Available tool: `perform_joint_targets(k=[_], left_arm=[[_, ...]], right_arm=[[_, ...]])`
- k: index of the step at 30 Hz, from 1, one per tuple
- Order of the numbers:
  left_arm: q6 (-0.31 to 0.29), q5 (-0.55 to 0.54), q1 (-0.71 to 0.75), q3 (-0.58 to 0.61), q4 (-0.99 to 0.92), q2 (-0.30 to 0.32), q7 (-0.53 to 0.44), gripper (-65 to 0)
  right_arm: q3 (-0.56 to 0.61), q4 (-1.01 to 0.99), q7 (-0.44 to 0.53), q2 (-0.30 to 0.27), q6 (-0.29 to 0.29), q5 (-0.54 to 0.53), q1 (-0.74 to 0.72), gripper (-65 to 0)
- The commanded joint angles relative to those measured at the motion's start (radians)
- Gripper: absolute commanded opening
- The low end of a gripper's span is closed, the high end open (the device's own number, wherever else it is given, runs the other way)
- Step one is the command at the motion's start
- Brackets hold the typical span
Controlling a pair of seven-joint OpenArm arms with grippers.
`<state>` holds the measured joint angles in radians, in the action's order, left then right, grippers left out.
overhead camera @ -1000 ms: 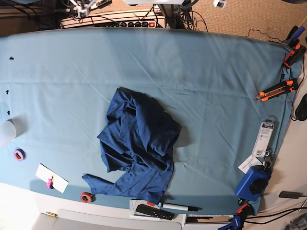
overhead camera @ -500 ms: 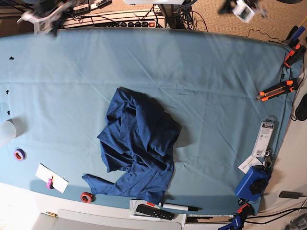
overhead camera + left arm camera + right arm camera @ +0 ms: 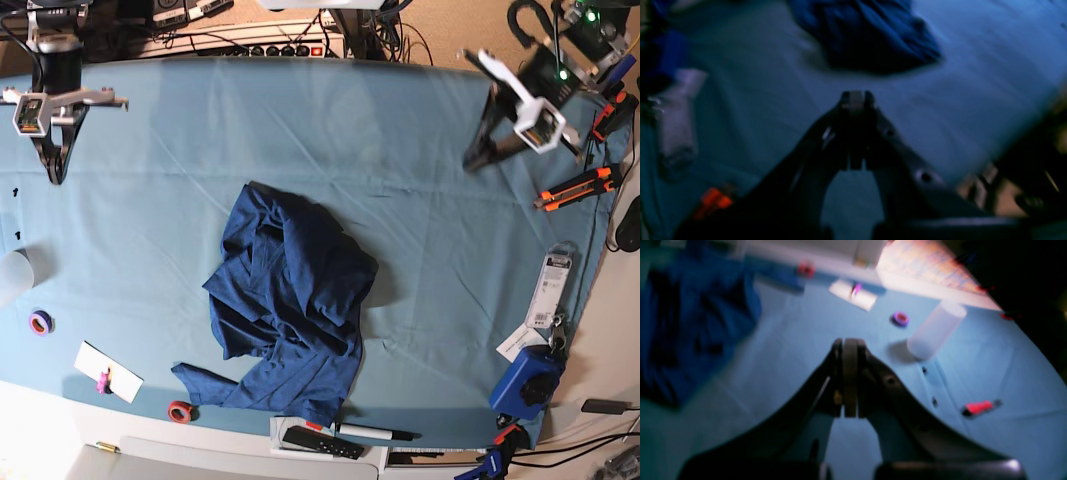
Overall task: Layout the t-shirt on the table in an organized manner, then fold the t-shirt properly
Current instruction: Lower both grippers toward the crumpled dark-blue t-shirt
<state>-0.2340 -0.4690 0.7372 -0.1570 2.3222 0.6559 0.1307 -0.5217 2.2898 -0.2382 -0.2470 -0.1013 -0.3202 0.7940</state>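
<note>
The t-shirt (image 3: 288,310) is lying crumpled near the middle of the table (image 3: 420,180), toward its near edge, well apart from both arms. The left gripper (image 3: 472,158) is hanging over the far right part of the table, with the shirt lying nearer and to its left; its jaws are pressed together on nothing. The right gripper (image 3: 55,172) is hovering over the far left part, its jaws likewise closed and empty, with the shirt lying nearer and to its right. Both wrist views are coming through blurred. No brand, label or writing is showing clearly enough to read.
</note>
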Motion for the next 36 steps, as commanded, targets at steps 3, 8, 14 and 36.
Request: perform_joint_targets(k=[3, 8, 14, 36], left_arm=[[-0.004, -0.007, -0.057, -0.002, 0.012, -0.027, 0.021, -65.0], [-0.005, -0.008, -0.149, -0.002, -0.056, -0.053, 0.064, -65.0], [-0.082, -0.008, -0.286, 0.02, -0.29, -0.058, 0.053, -65.0], [-0.099, 0.004, -0.774, 0.385, -0.719, -0.179, 0.031, -42.2]], right_arm=[[0.013, -0.001, -0.009, 0.013, -0.033, -0.003, -0.092, -65.0], [0.119, -0.132, -0.004, 0.053, -0.068, 0.028, -0.218, -65.0], [0.28, -0.406, 0.029, 0.062, -0.067, 0.171, -0.388, -62.3], [0.439, -0.731, -0.05, 0.245, -0.105, 0.208, -0.749, -32.7]])
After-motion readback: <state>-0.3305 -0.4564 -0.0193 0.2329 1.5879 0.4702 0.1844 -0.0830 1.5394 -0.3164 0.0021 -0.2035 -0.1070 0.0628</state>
